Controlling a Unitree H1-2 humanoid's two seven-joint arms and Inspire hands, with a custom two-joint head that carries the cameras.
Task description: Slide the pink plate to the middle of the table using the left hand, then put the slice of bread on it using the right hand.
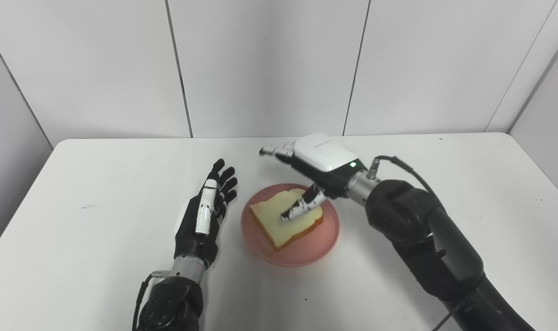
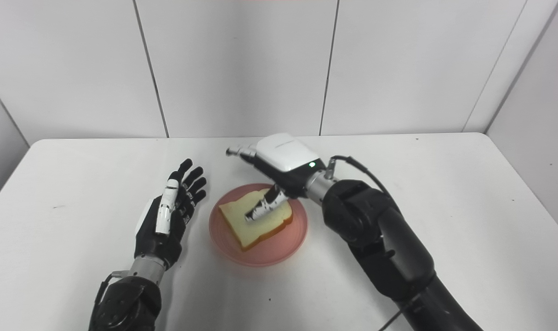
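Right robot hand (image 1: 318, 158) spread wide over the far side of the pink plate (image 1: 306, 250), thumb down on the slice of bread (image 1: 279, 214), grasping nothing. Bread flat on the plate, mid surface (image 1: 76, 207). Left robot hand (image 1: 205, 214) released, just left of the plate.

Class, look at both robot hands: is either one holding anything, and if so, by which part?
Nothing is held. The left hand is open beside the pink plate. The right hand is open above the slice of bread, its thumb over the bread's top.
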